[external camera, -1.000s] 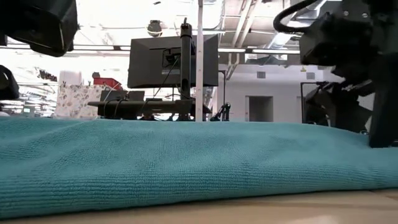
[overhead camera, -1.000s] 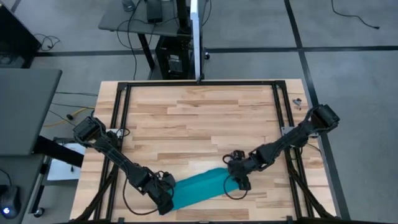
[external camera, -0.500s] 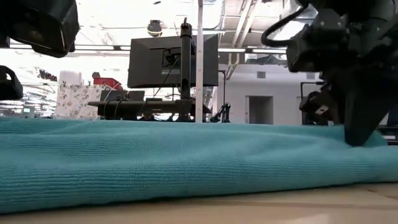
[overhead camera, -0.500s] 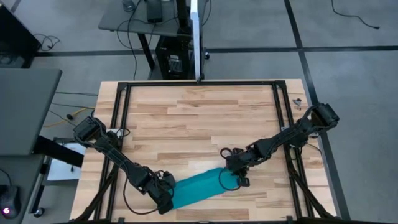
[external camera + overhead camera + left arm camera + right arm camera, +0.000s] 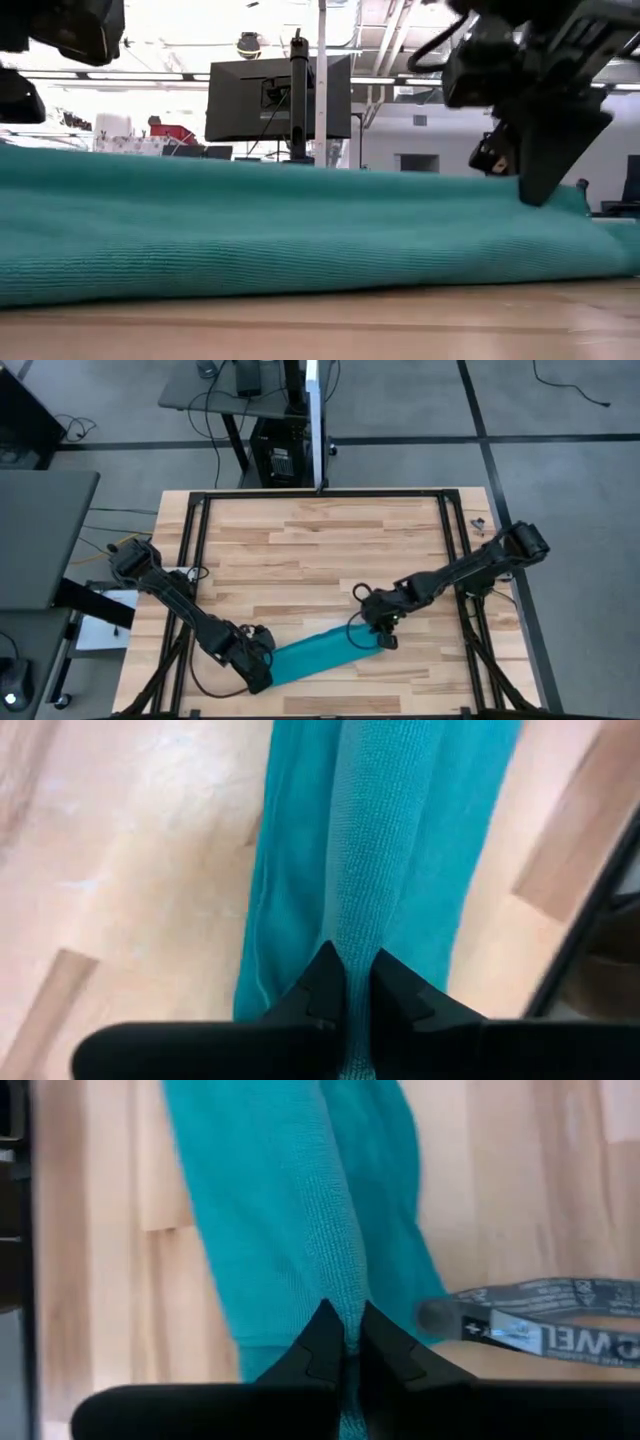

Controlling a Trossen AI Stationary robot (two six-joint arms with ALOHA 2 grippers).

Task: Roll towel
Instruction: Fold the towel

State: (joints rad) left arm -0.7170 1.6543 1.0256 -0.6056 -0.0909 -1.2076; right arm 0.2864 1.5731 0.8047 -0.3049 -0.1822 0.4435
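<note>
Towel (image 5: 312, 653) lies as a long band near the table's (image 5: 330, 540) front edge, left gripper (image 5: 352, 982) and right gripper (image 5: 345, 1330) each pinching an end. I'd lift both evenly, so the roll stays straight.

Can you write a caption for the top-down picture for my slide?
Two robot hands, left and right, pinch opposite ends of a teal towel.

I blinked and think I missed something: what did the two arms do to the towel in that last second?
Both pairs of jaws closed on the towel: the left gripper pinched a ridge of cloth at one end, the right gripper at the other. The right one also slid inward along the table, and the cloth now stands higher in the low view. The towel stays a long folded strip near the front edge.
</note>
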